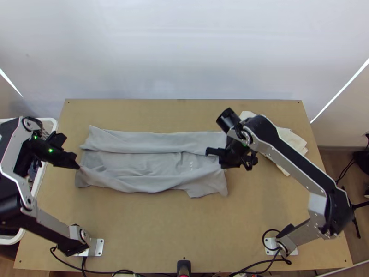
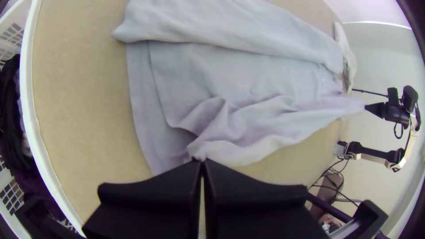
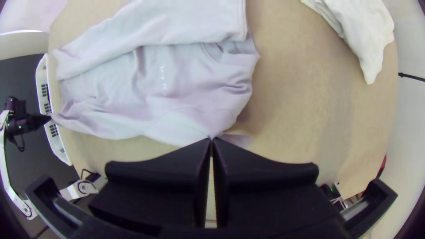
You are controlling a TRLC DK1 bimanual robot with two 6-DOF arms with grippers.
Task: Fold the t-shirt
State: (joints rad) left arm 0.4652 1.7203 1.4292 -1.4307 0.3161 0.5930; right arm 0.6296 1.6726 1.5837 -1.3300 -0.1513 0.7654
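T-shirt (image 1: 138, 160) is stretching between both pairs of jaws, its far side lying folded inward beyond them; left gripper (image 1: 78, 167) and right gripper (image 1: 222, 165) are clenching its near side's opposite ends.

A plain whitish wall or screen (image 1: 184, 51) stands beyond the light wooden table (image 1: 184, 226). Slanting bright streaks of light, one on the left (image 1: 10, 83), one on the right (image 1: 341, 92), flank it. Brown wooden floor (image 1: 333, 161) lies beside the table's right edge.
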